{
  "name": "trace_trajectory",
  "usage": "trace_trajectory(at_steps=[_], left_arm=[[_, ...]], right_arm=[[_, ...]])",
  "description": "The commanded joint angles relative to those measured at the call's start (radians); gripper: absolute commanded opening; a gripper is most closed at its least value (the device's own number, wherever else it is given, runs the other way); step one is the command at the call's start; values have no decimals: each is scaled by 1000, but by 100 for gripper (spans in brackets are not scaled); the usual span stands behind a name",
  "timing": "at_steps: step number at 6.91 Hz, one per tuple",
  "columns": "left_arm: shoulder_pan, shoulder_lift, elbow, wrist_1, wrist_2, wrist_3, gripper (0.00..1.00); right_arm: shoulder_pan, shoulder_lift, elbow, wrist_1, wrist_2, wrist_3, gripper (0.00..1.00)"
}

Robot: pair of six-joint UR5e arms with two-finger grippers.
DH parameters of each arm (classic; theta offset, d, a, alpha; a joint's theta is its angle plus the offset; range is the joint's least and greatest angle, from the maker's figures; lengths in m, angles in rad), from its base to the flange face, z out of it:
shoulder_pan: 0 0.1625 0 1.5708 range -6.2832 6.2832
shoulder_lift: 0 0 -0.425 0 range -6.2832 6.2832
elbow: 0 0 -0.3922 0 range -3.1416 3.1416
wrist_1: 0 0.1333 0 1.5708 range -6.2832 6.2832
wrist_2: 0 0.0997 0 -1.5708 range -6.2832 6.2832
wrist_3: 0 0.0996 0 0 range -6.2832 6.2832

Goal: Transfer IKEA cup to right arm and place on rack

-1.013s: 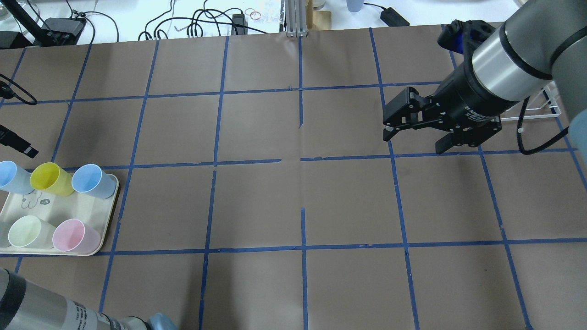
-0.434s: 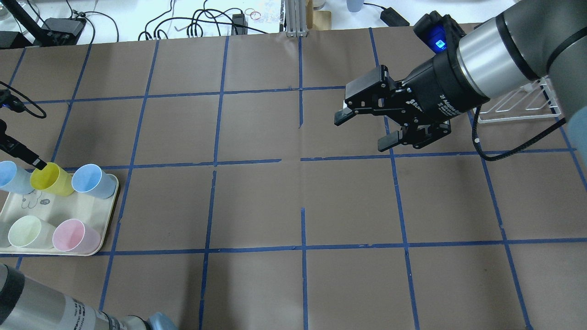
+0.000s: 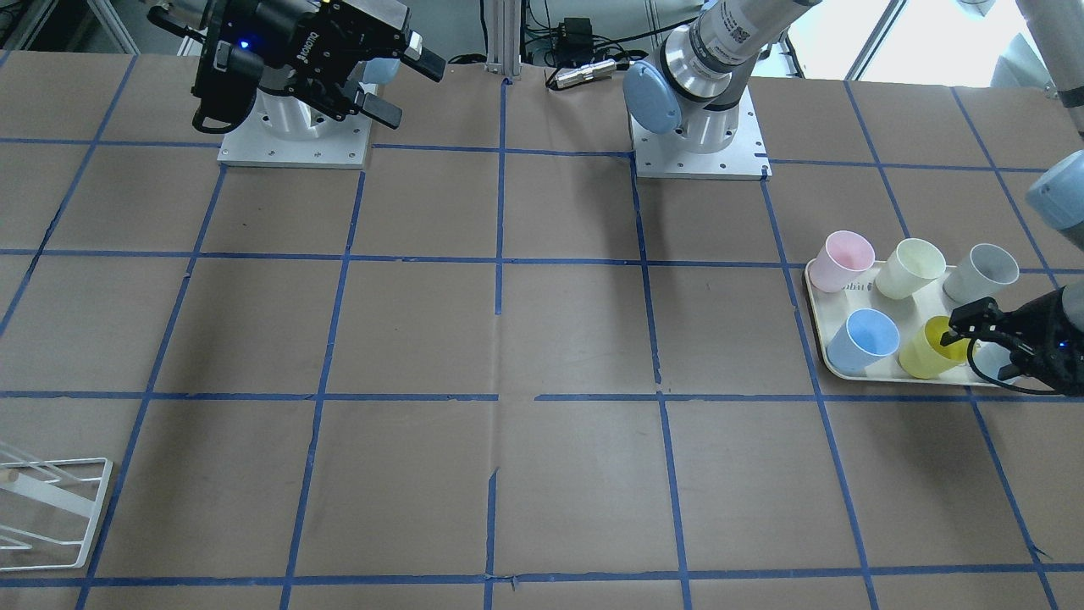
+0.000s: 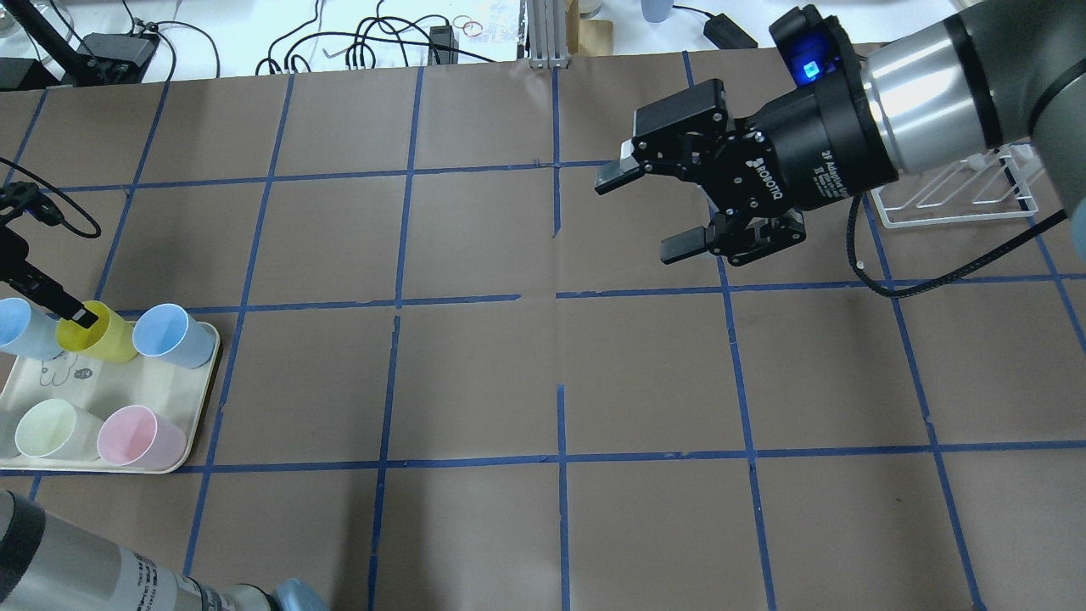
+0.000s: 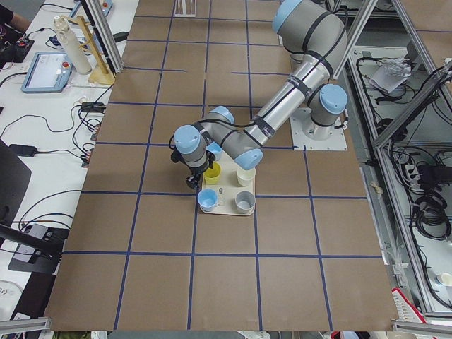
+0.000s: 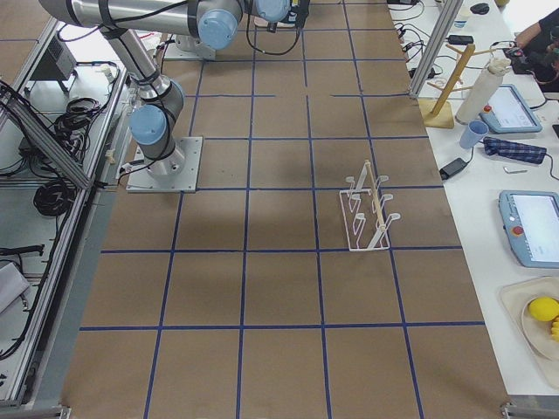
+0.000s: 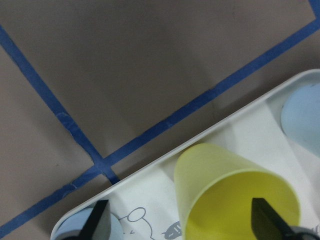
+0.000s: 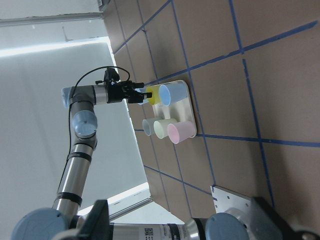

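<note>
The bright yellow IKEA cup (image 4: pixel 102 338) stands upright in the far row of the cream tray (image 4: pixel 170 378). It also shows in the front view (image 3: pixel 927 354) and the left wrist view (image 7: pixel 235 195). My left gripper (image 4: pixel 75 316) is open at the cup's rim, one fingertip (image 7: pixel 97 222) outside its wall and the other (image 7: pixel 262 220) over its mouth. My right gripper (image 4: pixel 645 212) is open and empty, held above the table right of centre, its jaws facing left. The white wire rack (image 4: pixel 950 195) stands at the far right behind the right arm, and also shows in the right side view (image 6: pixel 367 209).
The tray also holds two blue cups (image 4: pixel 174 335), a pink cup (image 4: pixel 140 434), a pale cream cup (image 4: pixel 51 428) and a grey cup (image 3: pixel 982 271). The yellow cup sits close between the blue ones. Cables and boxes lie beyond the table's far edge (image 4: pixel 382 38).
My left gripper has come in from the left and down to the yellow cup's rim. My right gripper has moved left toward the table's centre and turned, uncovering the rack.
</note>
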Motion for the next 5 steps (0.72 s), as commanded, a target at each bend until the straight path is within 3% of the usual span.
trace_trajectory(at_steps=[1, 3, 5], left_arm=[[2, 3, -3, 0, 2, -34, 93], [2, 3, -3, -9, 3, -104, 82], [4, 1, -5, -15, 5, -104, 78]], right_arm=[[-5, 0, 37, 59, 140, -186, 100], [-5, 0, 69, 61, 219, -303, 100], [-8, 0, 80, 106, 295, -307, 100]])
